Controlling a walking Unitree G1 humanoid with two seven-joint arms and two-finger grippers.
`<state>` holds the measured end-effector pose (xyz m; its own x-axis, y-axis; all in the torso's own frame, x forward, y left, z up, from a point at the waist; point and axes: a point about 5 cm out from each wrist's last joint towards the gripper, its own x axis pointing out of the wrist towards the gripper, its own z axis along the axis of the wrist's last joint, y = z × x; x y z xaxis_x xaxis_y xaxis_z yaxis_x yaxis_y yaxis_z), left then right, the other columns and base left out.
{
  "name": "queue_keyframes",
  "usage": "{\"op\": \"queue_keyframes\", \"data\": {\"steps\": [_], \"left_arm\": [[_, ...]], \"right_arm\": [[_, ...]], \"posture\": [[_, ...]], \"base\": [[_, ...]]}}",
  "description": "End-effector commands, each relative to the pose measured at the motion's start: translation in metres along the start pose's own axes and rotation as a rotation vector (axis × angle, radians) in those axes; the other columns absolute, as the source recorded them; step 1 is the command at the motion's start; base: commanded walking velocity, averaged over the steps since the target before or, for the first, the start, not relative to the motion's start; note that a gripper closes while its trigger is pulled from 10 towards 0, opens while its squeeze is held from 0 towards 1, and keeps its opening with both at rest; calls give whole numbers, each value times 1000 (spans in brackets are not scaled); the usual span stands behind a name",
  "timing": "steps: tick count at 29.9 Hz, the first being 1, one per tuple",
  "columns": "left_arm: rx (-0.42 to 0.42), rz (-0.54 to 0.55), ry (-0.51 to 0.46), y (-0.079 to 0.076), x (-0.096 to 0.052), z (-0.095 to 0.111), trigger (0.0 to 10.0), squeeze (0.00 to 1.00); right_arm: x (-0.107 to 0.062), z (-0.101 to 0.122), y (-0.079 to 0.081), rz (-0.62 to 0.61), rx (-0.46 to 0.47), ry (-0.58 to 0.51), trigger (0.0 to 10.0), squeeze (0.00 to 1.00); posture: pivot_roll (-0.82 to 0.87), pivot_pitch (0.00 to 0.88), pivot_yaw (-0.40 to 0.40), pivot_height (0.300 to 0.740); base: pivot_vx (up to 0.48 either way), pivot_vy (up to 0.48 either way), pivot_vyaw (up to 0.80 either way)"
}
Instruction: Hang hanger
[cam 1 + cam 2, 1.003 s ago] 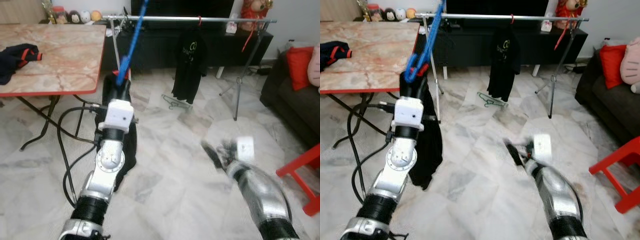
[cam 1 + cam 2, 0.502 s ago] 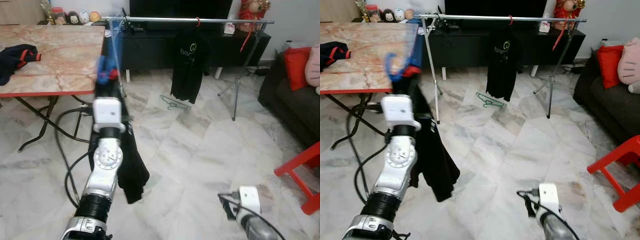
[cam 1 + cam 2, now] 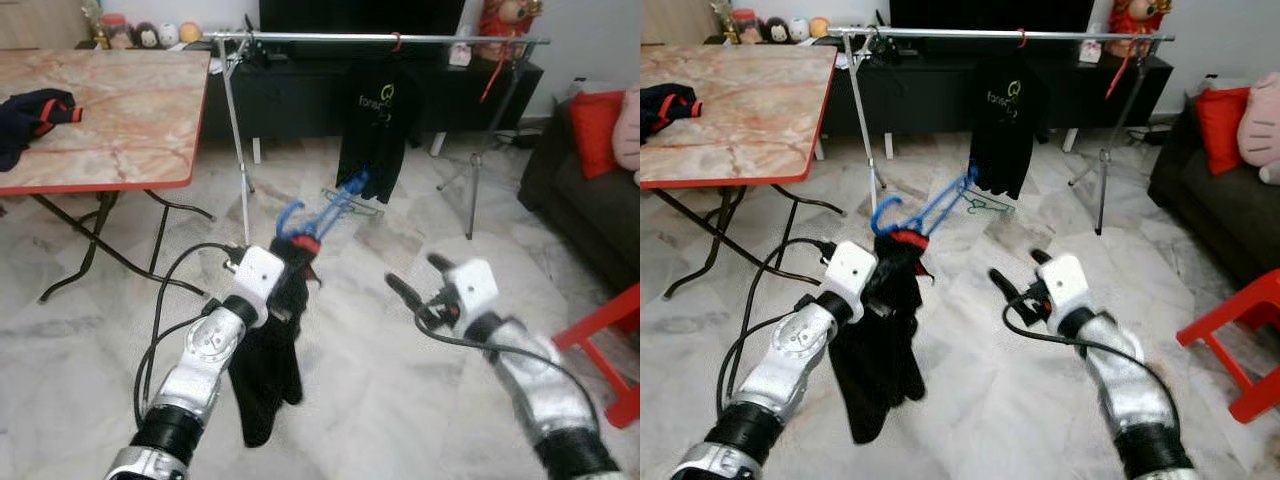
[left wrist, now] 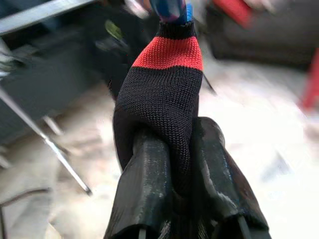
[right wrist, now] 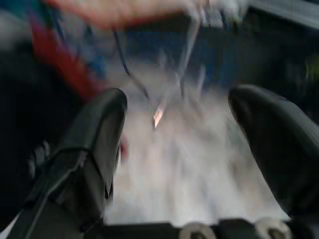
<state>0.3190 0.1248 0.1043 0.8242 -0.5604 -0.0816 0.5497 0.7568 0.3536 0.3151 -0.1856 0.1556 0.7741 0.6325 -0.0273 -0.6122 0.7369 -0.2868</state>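
left tool (image 3: 292, 268): closed on black garment (image 3: 268, 375) with blue hanger (image 3: 325, 212), below rail (image 3: 380, 38) | right tool (image 3: 418, 285): open, empty, beside the garment

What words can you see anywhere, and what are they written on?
Black T-shirt hanging on the rail: a pale round logo with pale lettering under it, too small and blurred to read.
There is no other writing to make out.
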Motion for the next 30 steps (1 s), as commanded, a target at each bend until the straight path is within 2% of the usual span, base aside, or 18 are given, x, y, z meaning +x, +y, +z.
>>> {"op": "queue_keyframes", "data": {"steps": [1, 5, 6, 7, 8, 9, 10, 12, 17, 22, 30], "left_arm": [[-9, -100, 1, -10, 0, 2, 10000, 0], [-28, -197, 12, -17, -3, 2, 10000, 0], [-19, -256, 20, -21, -5, 1, 10000, 0], [-13, -360, 34, -28, -10, 0, 10000, 0], [-12, -384, 37, -29, -11, 0, 10000, 0], [-5, -419, 40, -31, -13, 0, 10000, 0], [8, -517, 59, -35, -19, -1, 10000, 0], [18, -584, 70, -37, -24, -2, 10000, 0], [23, -663, 88, -37, -29, -2, 10000, 0], [-1, -670, 95, -34, -31, 0, 10000, 0], [-66, -706, 78, -38, -35, 5, 10000, 0]], "right_arm": [[1, 36, -7, 83, -37, -96, 10000, 0], [0, 45, -8, 172, -112, -67, 10000, 0], [-1, 45, -5, 226, -125, -44, 10000, 0], [-3, 43, 1, 325, -127, -7, 10000, 0], [-3, 43, 3, 349, -124, 3, 10000, 0], [-4, 39, 5, 374, -120, 25, 10000, 0], [-8, 26, 15, 473, -90, 96, 10000, 0], [-13, 16, 23, 553, -56, 148, 10000, 0], [-23, -8, 32, 667, -12, 260, 10000, 0], [-31, -14, 38, 756, 7, 313, 10000, 0], [-29, -33, 41, 768, -77, 439, 10000, 0]], "posture": [[-53, 0, -72, 740], [-55, 0, -74, 740], [-51, 0, -79, 740], [-50, 0, -80, 740], [-50, 0, -80, 740], [-45, 0, -83, 740], [-44, 0, -84, 740], [-44, 0, -84, 740], [-35, 0, -93, 740], [-48, 0, -86, 740], [-47, 0, -82, 740]], "base": [[0, 0, 0], [0, 0, 0], [0, 0, 0], [0, 0, 0], [0, 0, 0], [0, 0, 0], [0, 0, 0], [0, 0, 0], [0, 0, 0], [0, 0, 0], [0, 0, 0]]}}
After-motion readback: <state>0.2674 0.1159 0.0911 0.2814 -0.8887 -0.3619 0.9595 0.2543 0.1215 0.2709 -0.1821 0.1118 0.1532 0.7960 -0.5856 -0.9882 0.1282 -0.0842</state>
